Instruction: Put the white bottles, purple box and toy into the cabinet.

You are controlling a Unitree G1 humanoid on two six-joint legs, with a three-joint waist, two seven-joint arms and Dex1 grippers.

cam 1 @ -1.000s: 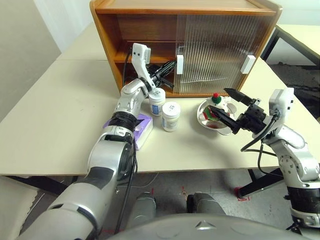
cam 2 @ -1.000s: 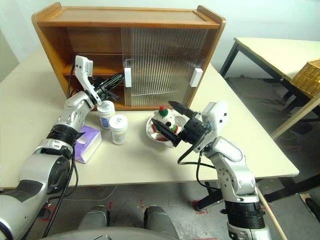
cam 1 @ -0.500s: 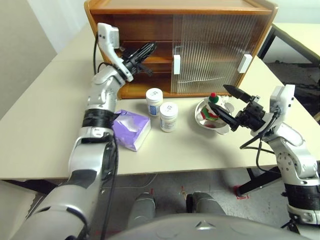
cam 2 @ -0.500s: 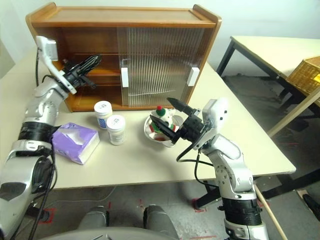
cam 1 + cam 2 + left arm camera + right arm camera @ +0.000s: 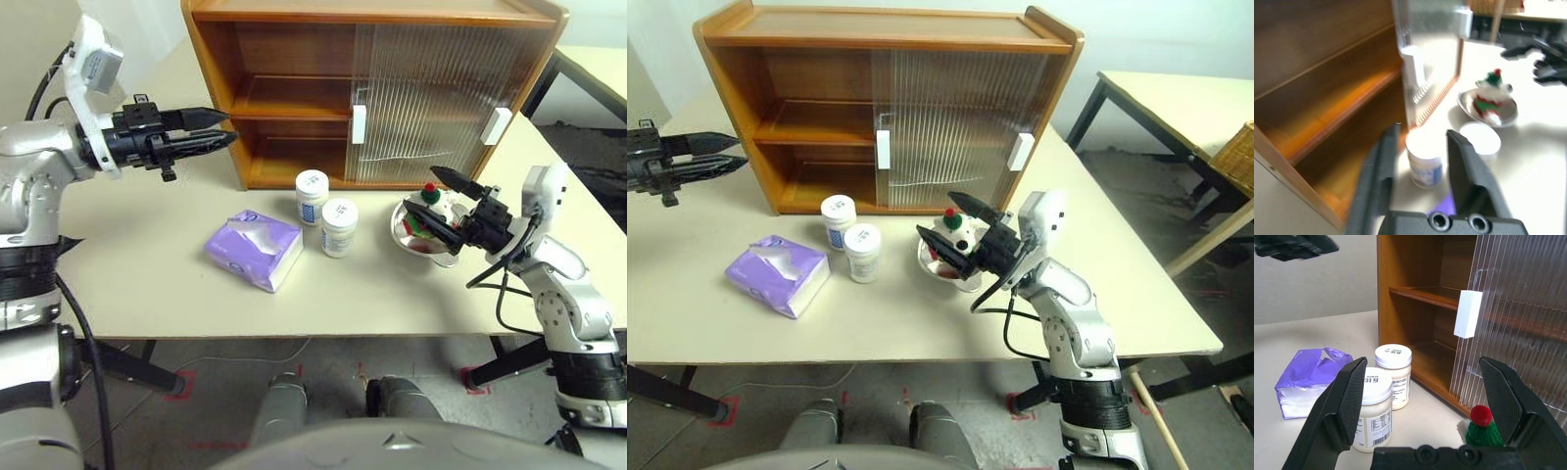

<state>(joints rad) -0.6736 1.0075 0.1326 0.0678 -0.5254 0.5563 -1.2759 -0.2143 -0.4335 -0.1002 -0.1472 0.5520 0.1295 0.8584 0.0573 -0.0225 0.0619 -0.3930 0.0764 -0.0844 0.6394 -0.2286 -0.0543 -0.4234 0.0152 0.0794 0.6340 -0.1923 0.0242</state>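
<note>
Overhead, the left gripper (image 5: 223,127) hangs narrowly parted and empty, left of the cabinet (image 5: 392,88). Two bottles (image 5: 326,208) stand before its open side, the purple box (image 5: 255,250) beside them. Seen from its wrist, the right gripper (image 5: 1430,396) gapes wide, empty, near the toy (image 5: 1480,429).

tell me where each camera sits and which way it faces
Left eye and right eye views: on the head, looking forward and down over the table at the cabinet, purple box, white bottles and toy in a steel bowl; both arms show.
Left wrist view: along the left gripper toward the cabinet's open shelves.
Right wrist view: along the open right gripper toward the bottles.
Both wrist views share the bottles, toy and a white door handle.
</note>
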